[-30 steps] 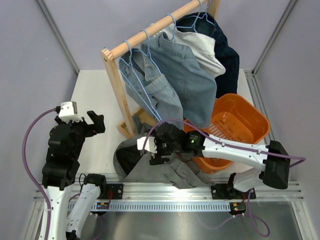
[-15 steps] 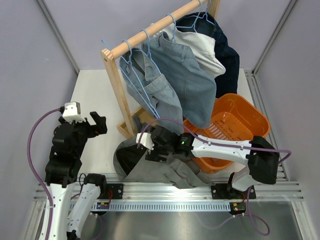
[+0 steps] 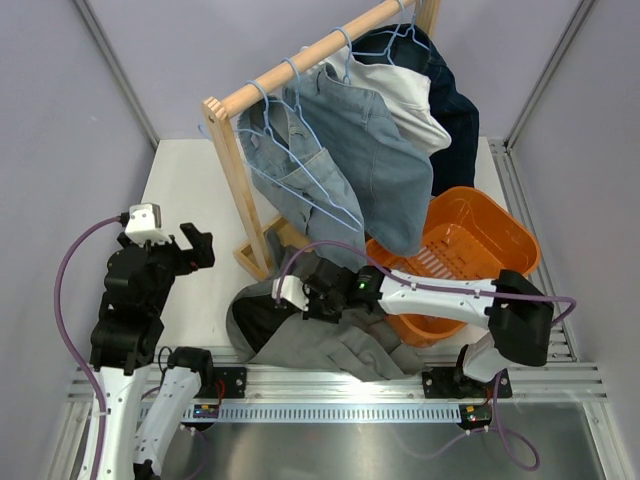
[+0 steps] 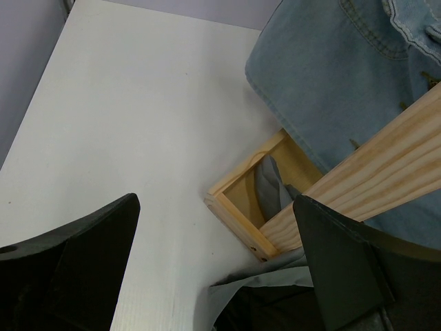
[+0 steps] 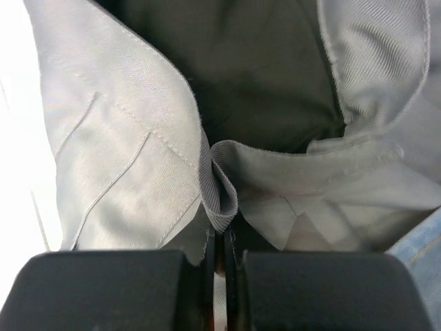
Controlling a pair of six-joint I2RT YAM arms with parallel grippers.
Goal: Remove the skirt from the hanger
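Note:
The grey skirt (image 3: 320, 345) lies crumpled on the table at the foot of the rack, its dark inner side showing at the left. My right gripper (image 3: 316, 300) is down on it and shut on a raised fold of its grey fabric (image 5: 222, 200); in the right wrist view the gripper (image 5: 220, 243) has its jaws pressed together. The light-blue wire hanger (image 3: 256, 98) hangs from the rail's left end, its wires slanting across the denim. My left gripper (image 3: 195, 245) hovers open over the bare table on the left. In the left wrist view the gripper (image 4: 215, 207) is empty, with the skirt's edge (image 4: 265, 284) just below.
A wooden rack (image 3: 300, 60) with a post (image 3: 240, 190) and base frame (image 4: 238, 207) carries blue denim garments (image 3: 370, 150), a pale garment (image 3: 405, 85) and more blue hangers. An orange basket (image 3: 480, 235) stands right of the skirt. White table (image 3: 190, 180) lies at the left.
My right gripper has dropped a little leftwards onto the skirt and closed on a fold. The left-end hanger has swung rightwards across the denim. The left arm has shifted slightly down.

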